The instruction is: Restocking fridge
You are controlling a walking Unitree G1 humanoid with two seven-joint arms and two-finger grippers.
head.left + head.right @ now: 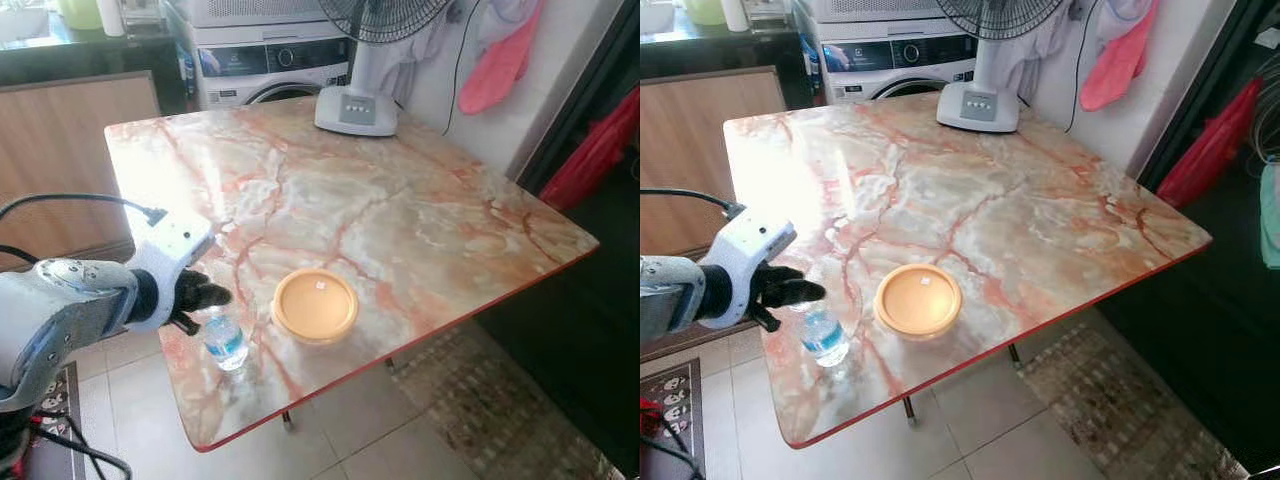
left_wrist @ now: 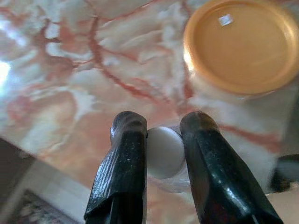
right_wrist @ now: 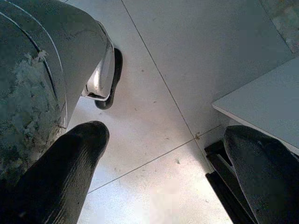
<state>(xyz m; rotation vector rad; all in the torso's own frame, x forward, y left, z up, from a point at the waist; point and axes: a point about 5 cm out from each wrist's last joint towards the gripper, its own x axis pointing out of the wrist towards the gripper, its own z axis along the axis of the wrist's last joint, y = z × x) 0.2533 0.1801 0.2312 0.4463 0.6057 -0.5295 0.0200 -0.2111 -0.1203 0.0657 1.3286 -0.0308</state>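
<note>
A small clear water bottle [image 1: 225, 340] with a blue label and white cap [image 2: 163, 151] stands upright near the front left corner of the marble table [image 1: 400, 200]. My left gripper [image 1: 200, 298] reaches in from the left at the bottle's top, and its two black fingers [image 2: 126, 154] press against either side of the cap. Just right of the bottle sits a round container with an orange lid [image 1: 315, 304]. My right gripper [image 3: 168, 133] hangs open over the tiled floor, holding nothing.
A standing fan's white base [image 1: 355, 110] sits at the table's far edge. Behind it are a washing machine [image 1: 270, 65] and hanging clothes. A wooden panel [image 1: 70, 150] stands to the left, and a patterned rug [image 1: 470, 400] lies under the table's right side.
</note>
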